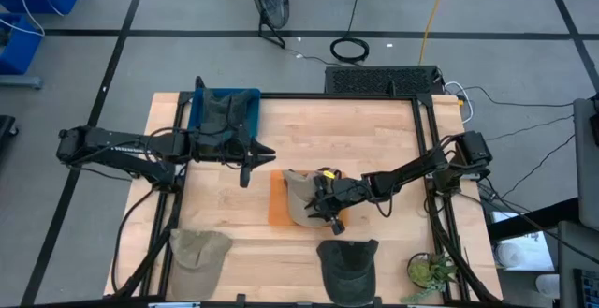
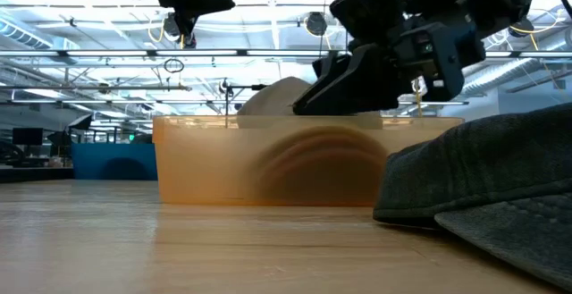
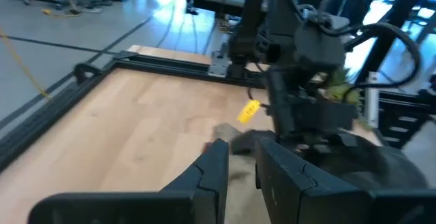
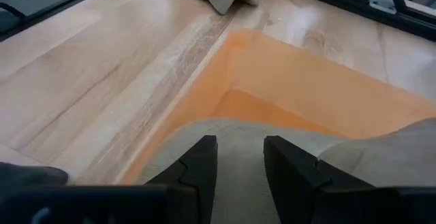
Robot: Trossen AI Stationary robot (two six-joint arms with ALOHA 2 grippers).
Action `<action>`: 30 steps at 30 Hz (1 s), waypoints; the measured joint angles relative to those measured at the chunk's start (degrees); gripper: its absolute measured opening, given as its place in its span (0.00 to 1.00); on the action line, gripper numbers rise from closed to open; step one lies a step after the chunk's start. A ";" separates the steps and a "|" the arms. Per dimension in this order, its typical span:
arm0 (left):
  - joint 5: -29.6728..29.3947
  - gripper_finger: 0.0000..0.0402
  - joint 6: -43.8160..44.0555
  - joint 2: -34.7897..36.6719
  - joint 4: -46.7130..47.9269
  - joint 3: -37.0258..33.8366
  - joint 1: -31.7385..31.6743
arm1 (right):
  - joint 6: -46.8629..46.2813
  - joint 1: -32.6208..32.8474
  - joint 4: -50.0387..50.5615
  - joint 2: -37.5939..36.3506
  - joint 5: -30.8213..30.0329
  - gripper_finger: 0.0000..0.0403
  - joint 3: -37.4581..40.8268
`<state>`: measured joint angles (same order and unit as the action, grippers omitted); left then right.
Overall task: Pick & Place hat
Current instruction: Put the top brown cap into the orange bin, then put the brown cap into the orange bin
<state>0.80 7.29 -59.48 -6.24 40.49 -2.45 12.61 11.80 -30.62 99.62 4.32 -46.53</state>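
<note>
Hats: you have four — beige hat (image 1: pixel 298 198) in the orange bin (image 1: pixel 277 200), olive one (image 1: pixel 199 248), dark grey one (image 1: pixel 347 260), dark green one (image 1: pixel 226 114).
Right gripper (image 1: pixel 329 216): over the bin, fingers parted above the beige hat, gripping nothing.
Left gripper (image 1: pixel 247 168): beside the bin, narrowly parted, empty.

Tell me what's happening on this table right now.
The right gripper is down over a tan hat that lies in the orange bin at mid-table, its fingers parted just above the fabric; whether they have hold of it cannot be told. The left gripper hovers nearby, empty, its fingers slightly apart. Another tan hat and a dark grey hat wait along the table's near edge, and a dark green hat lies in the blue bin.
</note>
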 joint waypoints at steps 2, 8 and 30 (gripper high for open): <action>-0.02 0.20 0.58 0.00 0.06 0.00 1.98 | -0.13 0.50 0.43 -1.70 -0.06 0.28 0.12; -1.40 0.20 0.57 0.00 0.02 0.00 11.65 | -1.28 2.23 0.22 -7.96 -0.04 0.31 0.01; -37.60 0.20 11.38 -10.00 -9.21 -0.02 42.65 | -9.65 8.20 7.03 -20.51 -3.13 0.32 5.04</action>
<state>-36.80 18.66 -69.48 -15.45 40.47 40.19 2.96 20.00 -23.59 79.10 1.18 -41.49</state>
